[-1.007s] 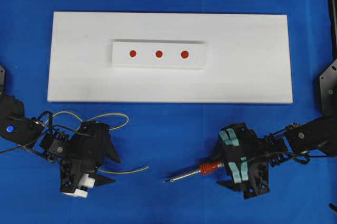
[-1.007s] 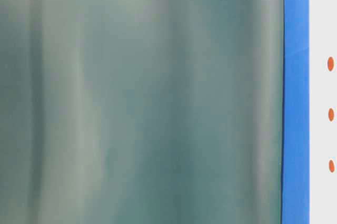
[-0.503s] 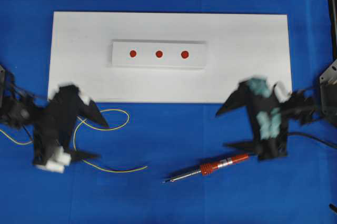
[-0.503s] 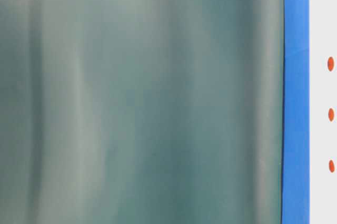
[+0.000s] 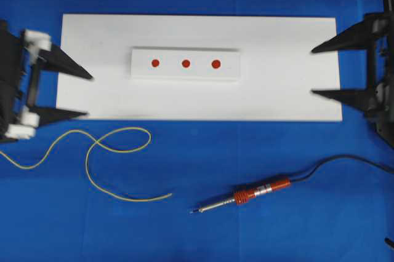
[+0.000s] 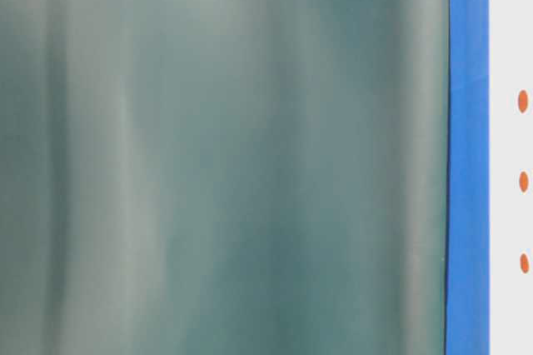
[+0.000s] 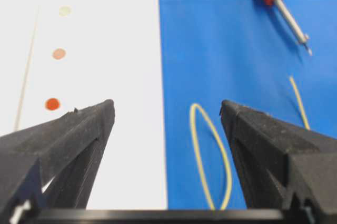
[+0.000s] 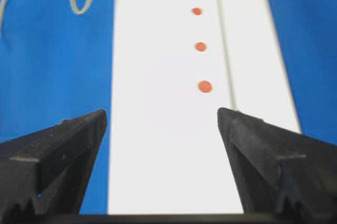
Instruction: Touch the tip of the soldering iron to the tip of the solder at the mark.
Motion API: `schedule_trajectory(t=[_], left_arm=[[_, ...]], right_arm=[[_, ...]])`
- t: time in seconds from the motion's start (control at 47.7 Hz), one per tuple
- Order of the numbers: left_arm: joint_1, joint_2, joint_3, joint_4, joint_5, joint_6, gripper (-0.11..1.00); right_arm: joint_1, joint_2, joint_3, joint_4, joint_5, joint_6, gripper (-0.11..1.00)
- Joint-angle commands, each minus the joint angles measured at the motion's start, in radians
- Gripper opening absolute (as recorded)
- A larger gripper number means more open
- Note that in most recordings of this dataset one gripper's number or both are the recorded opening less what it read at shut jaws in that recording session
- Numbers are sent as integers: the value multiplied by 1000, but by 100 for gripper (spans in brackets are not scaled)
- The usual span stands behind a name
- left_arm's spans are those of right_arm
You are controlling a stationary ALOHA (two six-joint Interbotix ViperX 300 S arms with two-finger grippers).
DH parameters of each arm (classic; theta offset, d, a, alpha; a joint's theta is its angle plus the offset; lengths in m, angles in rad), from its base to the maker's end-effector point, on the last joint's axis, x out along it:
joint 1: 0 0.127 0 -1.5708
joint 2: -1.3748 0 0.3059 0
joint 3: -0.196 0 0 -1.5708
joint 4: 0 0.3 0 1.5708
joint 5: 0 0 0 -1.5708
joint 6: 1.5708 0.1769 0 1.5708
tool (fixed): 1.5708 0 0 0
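Both claws gaping, empty: left claw, right claw. Solder just below left, soldering iron below right. Grip iron mid-handle, solder near its free end.

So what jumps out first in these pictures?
A big white board on blue cloth, with a raised strip carrying three red dots in a row. Below it lie a curly yellow wire at left and an orange-handled soldering iron at right. Black pointed jaws gape open, empty, at both edges.
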Motion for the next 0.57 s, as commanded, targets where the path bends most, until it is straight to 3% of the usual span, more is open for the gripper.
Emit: schedule_trajectory(t=[0.0,0.231,0.545], left_arm=[[23,-67,35,-2,-28,3,77],[37,-222,169,0,-86,2,77],[37,-319,281,-2,-95,-2,75]], right_arm=[[-14,-63,26,-3,-9,3,79],[-20,-115,143,0,-124,14,79],[-21,-17,247,23,-339,15,79]])
